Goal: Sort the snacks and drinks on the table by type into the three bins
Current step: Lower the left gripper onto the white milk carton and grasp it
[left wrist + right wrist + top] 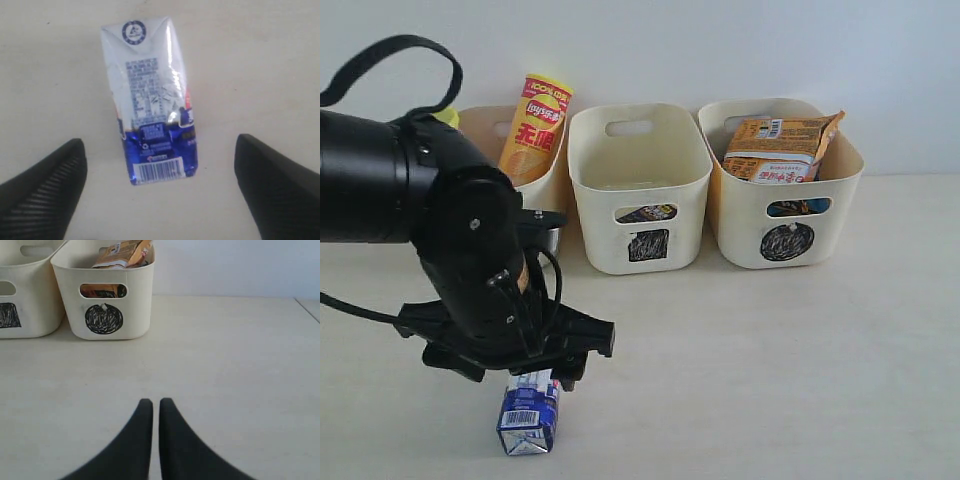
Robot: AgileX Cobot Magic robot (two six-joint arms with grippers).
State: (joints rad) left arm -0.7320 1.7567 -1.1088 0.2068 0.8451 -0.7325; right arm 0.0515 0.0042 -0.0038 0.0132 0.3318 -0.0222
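Observation:
A white and blue carton (530,415) with a barcode lies on the table near its front edge. My left gripper (535,360) hangs just above it. In the left wrist view the carton (155,115) lies between the wide-apart fingers (45,195), untouched by them, and my left gripper (159,141) is open. My right gripper (155,401) is shut and empty over bare table. Three cream bins stand at the back. The left bin (483,125) holds a yellow-orange chip tube (538,125). The square-marked bin (600,200) is in the middle. The circle-marked bin (740,215) holds an orange bag (780,145).
The left arm (410,200) hides much of the left bin and its mark. A yellow-green lid (447,115) peeks out behind the arm. Something dark (647,213) shows through the middle bin's handle slot. The right wrist view shows the circle bin (102,325).

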